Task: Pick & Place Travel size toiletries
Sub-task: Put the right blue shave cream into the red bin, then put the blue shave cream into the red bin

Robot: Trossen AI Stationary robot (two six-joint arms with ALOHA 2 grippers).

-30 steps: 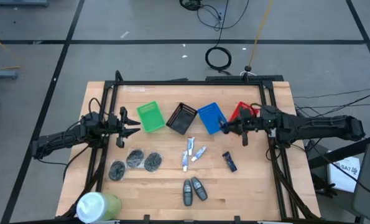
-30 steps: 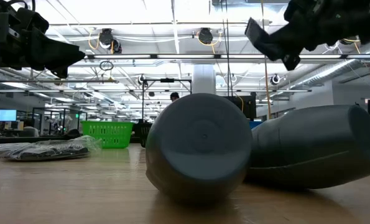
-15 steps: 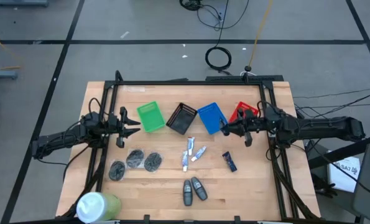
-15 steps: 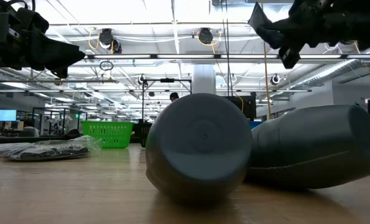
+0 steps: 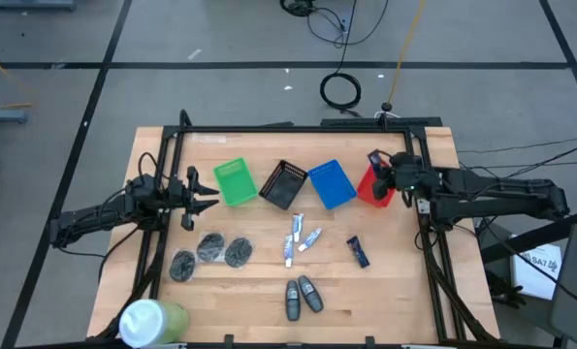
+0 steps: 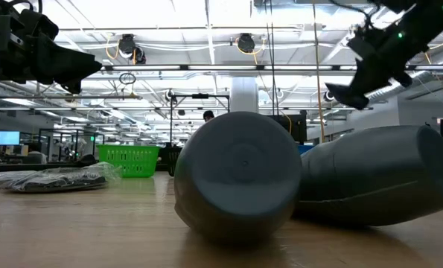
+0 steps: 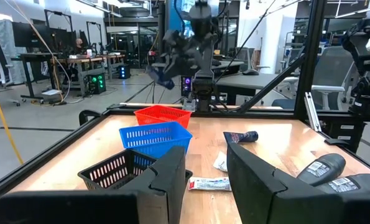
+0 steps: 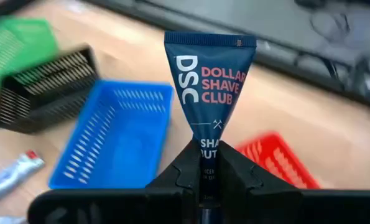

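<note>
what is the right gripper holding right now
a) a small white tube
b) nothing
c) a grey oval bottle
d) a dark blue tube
d: the right wrist view shows the right gripper shut on a dark blue tube printed with Dollar Shave Club, and the high view places it over the red basket.

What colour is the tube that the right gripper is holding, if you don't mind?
Dark navy blue with white and red lettering; the tube shows best in the right wrist view, pinched in the right gripper.
</note>
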